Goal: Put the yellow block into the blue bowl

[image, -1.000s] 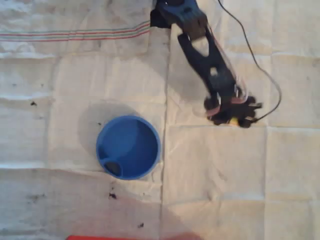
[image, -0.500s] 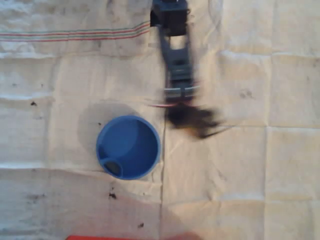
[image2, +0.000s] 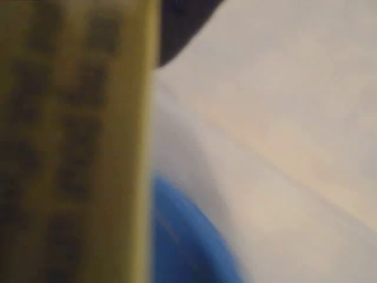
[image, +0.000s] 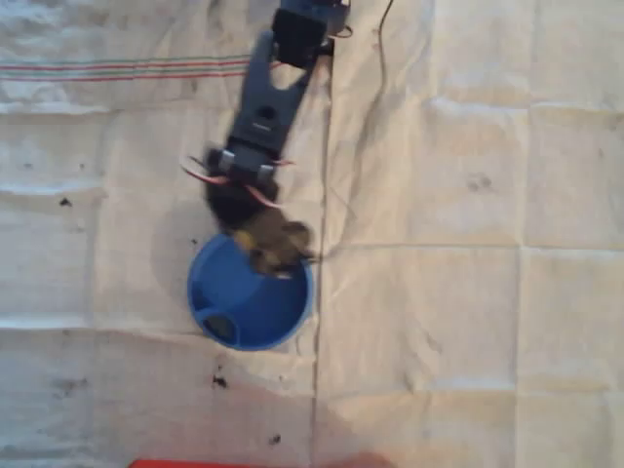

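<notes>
A: Starting closest, in the wrist view, what do you count?

B: One yellow block (image2: pixel 70 141), very close to the lens and badly blurred, with dark smudged marks down its face. It is cut off at the top, bottom and left edges. Beside it a slice of one blue bowl (image2: pixel 188 242) shows at the bottom, also cut off, with pale cloth (image2: pixel 283 118) behind.

A: And from overhead?

B: One arm (image: pixel 265 102) comes down from the top edge. Its tool (image: pixel 270 246) sits over the upper rim of the blue bowl (image: pixel 244 302), smeared by motion. A yellowish patch shows at its tip, which I take to be the yellow block (image: pixel 255 240).

A: Is the tool wide or narrow?

B: I can't make out the fingers through the blur. The block sits fixed right at the wrist camera, so the tool appears clamped on it (the block is above the bowl's edge, not lying inside).

A: Anything further out?

B: One dark oval mark (image: pixel 220 327) inside the bowl, a few dark specks (image: pixel 220 381) on the cloth covering the tabletop, a band of coloured stripes (image: pixel 117 68) at upper left, and a red strip (image: pixel 195 463) cut off at the bottom edge.
</notes>
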### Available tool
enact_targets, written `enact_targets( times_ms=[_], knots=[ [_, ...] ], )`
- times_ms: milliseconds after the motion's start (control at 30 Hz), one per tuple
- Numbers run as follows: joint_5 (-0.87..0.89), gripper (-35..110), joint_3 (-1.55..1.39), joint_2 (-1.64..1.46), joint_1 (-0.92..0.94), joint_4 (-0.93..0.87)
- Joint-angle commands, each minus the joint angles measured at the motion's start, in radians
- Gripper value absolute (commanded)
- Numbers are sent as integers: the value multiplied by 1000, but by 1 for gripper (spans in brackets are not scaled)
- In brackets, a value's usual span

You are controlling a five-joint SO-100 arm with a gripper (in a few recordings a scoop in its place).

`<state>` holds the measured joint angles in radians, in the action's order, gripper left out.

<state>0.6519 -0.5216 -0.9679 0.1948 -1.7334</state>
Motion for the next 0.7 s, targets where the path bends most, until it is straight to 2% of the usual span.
enact_targets(
  times_ms=[0,233,433,667],
  knots=[
    [-3,0,84,8,28,101],
    [-2,0,77,52,-18,252],
    [0,0,86,104,-95,285],
    [-2,1,86,175,-98,344]
  ],
)
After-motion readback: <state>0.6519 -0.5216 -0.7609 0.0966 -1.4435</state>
